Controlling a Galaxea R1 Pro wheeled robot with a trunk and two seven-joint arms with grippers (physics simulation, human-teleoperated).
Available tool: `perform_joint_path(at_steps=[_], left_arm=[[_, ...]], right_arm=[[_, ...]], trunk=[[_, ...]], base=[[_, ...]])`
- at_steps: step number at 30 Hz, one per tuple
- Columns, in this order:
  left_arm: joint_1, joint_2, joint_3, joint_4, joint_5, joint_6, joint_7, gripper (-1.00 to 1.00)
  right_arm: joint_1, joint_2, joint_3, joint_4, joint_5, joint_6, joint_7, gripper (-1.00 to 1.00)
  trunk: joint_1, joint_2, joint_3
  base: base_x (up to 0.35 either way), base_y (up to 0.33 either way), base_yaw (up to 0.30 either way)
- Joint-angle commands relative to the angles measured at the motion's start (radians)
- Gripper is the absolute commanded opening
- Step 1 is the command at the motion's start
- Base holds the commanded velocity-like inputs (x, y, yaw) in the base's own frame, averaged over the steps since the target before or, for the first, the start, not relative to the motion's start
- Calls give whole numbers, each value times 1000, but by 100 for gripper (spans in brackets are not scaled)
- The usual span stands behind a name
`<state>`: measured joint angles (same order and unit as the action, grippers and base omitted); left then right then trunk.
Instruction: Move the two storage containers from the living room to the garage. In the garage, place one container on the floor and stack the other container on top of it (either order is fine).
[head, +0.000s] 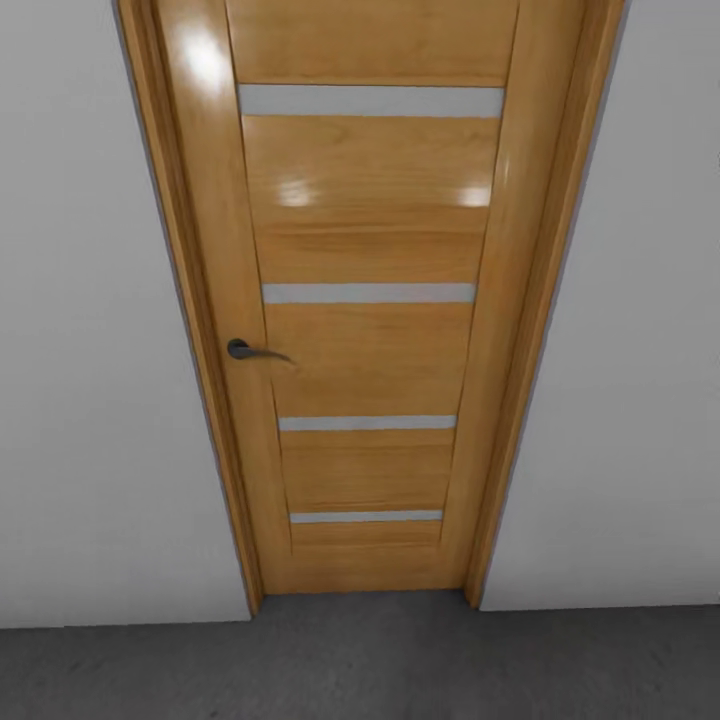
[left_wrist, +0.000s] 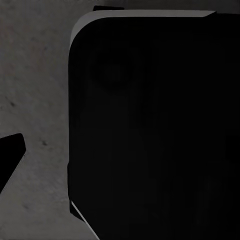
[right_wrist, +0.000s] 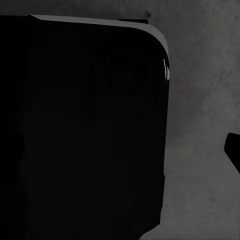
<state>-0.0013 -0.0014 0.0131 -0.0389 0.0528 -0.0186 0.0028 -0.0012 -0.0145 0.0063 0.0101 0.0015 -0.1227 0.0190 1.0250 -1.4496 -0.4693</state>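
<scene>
I face a closed glossy wood door (head: 370, 320), four frosted strips, dark lever handle (head: 252, 350), set in pale walls (head: 90, 400). The floor (head: 360, 665) is dark grey, rough. Both wrist views: black rounded robot body (left_wrist: 150, 135) over concrete; pincer states indeterminable.

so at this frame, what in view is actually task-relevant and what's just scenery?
Task-relevant:
- dark grey floor, rough and concrete-like, matching the garage floor where the containers go
- no storage container in these frames

Scenery:
- closed wooden door with pale horizontal strips
- dark lever handle on the door
- pale grey walls either side
- large dark body over the floor in each wrist view
</scene>
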Motion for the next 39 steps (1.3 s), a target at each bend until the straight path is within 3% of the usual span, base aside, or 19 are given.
perform_joint_path(at_steps=[1, 10, 19, 24, 27, 39], left_arm=[[0, 0, 1, 0, 6, -2, 0, 100], [0, 2, 2, 3, 6, -108, 0, 100], [0, 3, 2, 4, 10, -113, 0, 100], [0, 4, 12, 4, 64, -113, 0, 100], [0, 4, 13, 4, 77, -113, 0, 100], [0, 3, 13, 4, 84, -115, 0, 100]], right_arm=[[0, 0, 1, 1, 0, -5, 2, 100], [0, -2, 1, 1, 2, -2, 2, 100], [0, -2, 1, 1, 2, -5, 2, 100], [0, 0, 1, 1, 1, -3, 2, 100], [0, 2, 1, 2, 0, -3, 2, 100], [0, 2, 1, 2, 0, -3, 2, 100]], trunk=[[0, 0, -1], [0, 0, -1], [0, 0, -1], [0, 0, -1], [0, 0, -1], [0, 0, -1]], base=[[0, 0, -31], [0, 0, -6], [129, 0, 0], [310, 0, 0], [217, 0, 0], [30, 0, 0]])
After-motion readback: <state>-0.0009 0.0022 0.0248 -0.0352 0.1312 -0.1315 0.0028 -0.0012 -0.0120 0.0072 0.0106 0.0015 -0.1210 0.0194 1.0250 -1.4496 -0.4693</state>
